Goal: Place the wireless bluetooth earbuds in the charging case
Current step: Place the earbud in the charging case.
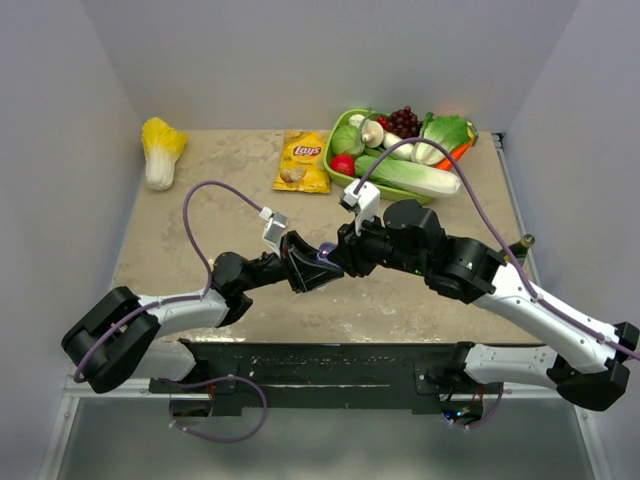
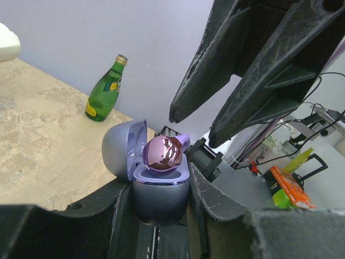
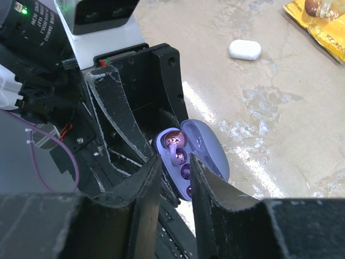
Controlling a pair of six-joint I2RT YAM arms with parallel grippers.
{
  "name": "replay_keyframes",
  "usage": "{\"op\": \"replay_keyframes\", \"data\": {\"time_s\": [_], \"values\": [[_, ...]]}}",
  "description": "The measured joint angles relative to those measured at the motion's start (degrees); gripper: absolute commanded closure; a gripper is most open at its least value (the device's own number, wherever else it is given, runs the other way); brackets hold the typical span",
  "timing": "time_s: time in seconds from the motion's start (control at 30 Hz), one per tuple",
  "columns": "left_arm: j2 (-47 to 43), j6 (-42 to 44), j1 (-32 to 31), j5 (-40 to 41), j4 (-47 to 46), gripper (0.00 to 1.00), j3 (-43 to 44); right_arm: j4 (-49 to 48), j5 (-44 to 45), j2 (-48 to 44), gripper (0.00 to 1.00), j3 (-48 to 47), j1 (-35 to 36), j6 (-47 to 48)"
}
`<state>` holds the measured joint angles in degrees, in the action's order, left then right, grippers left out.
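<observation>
The left gripper (image 2: 160, 184) is clamped on the purple charging case (image 2: 159, 204), whose lid is open, with one glossy purple earbud (image 2: 164, 154) sitting in it. The right gripper (image 2: 195, 128) hangs just above, jaws partly apart, holding nothing.

Top view: charging case (image 1: 326, 251) mostly hidden by right gripper (image 1: 340, 252), only a purple speck. Left wrist: case bottom hidden by left gripper (image 2: 160, 208) fingers; white obj (image 2: 6, 43) cut off at left edge.

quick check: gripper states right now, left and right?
left gripper: closed, holding the charging case, lid open.
right gripper: open, holding nothing, fingertips over the earbud sitting on the case.
</observation>
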<state>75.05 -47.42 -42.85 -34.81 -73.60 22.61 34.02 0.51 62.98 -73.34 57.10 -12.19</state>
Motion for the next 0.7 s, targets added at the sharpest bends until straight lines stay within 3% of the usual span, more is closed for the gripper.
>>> {"op": "replay_keyframes", "data": {"time_s": [0.5,0.7], "values": [[-0.09,0.00,-0.02,-0.57,0.00,1.00,0.00,0.63,0.00,0.83,0.72,1.57,0.00,-0.20],[-0.09,0.00,-0.02,-0.85,0.02,1.00,0.00,0.46,-0.02,1.05,0.81,1.64,0.00,-0.20]]}}
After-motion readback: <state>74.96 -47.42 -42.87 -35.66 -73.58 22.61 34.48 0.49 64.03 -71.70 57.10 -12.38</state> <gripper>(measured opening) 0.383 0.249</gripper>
